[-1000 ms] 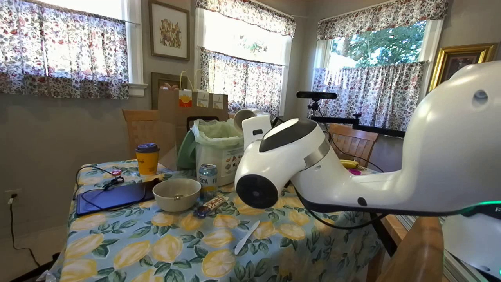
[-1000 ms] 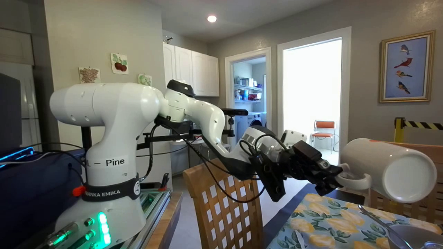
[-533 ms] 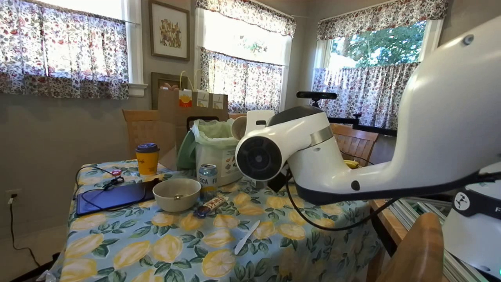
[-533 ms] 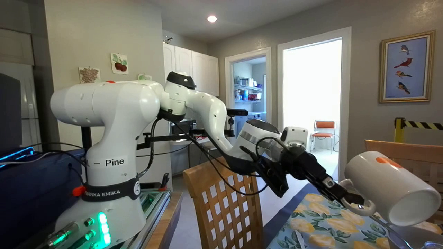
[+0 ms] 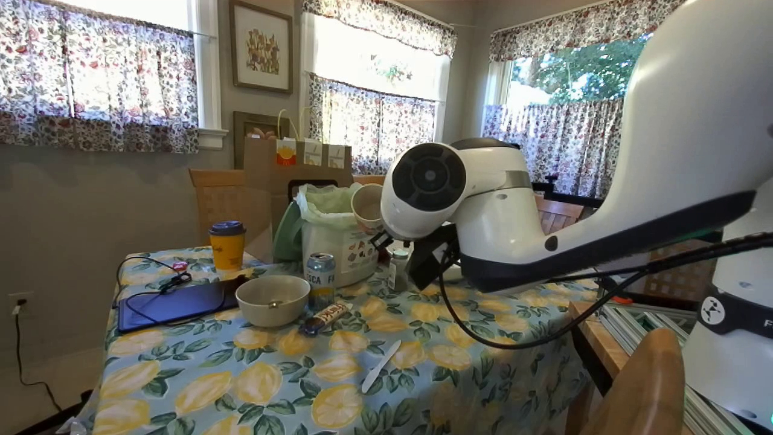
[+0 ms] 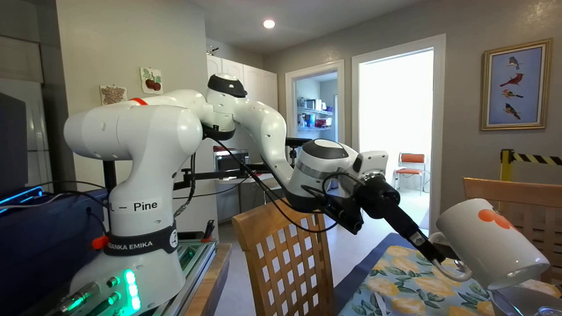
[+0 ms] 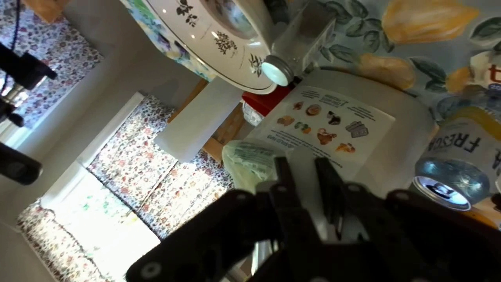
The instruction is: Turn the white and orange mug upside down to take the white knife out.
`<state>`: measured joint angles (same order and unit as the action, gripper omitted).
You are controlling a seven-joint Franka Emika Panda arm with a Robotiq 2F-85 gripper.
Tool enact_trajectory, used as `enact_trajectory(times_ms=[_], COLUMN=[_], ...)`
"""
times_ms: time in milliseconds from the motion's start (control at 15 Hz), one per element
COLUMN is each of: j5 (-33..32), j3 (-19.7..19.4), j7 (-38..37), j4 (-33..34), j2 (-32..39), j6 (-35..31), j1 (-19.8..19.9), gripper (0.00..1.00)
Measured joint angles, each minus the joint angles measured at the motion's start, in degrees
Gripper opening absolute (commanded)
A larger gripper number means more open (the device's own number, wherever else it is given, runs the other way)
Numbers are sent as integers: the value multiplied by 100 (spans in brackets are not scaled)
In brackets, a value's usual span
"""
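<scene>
My gripper (image 6: 444, 255) is shut on the handle of the white and orange mug (image 6: 489, 245) and holds it above the table. The mug is tilted, its base pointing down and away from the gripper; its orange marking faces up. In an exterior view the mug's open mouth (image 5: 366, 204) shows beside the pale-green tub's rim. In the wrist view the fingers (image 7: 301, 159) flank the pale handle (image 7: 308, 180). The white knife (image 5: 381, 367) lies flat on the tablecloth, apart from mug and gripper; its end also shows in an exterior view (image 6: 380, 303).
The grey bowl (image 5: 272, 305), a can (image 5: 321, 281) and a wrapped bar (image 5: 328, 318) stand close together. The lined pale-green tub (image 5: 341, 254) is behind them. A clear jar (image 5: 398, 270), a yellow cup (image 5: 227, 248) and a laptop (image 5: 181, 309) are also on the table. A plate (image 7: 219, 47) shows in the wrist view.
The wrist has rotated and the mug has dropped somewhat. Its base has swung downward, its orange marking has turned into view, and the mouth shows more. The knife has not moved.
</scene>
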<state>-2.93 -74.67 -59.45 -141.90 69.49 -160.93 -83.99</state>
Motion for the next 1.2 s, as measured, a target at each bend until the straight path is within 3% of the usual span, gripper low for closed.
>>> enact_trajectory(times_ms=[267, 867, 933, 1200], j5=[307, 686, 733, 810], j3=[-90, -69, -9, 156], j7=[615, 1439, 1447, 1455], j4=[-306, -602, -602, -603], j2=[-679, -1903, -1989, -2230], j6=[-317, -121, -121, -121], j1=[-38, -48, -18, 96], gripper=[5, 5, 21, 21])
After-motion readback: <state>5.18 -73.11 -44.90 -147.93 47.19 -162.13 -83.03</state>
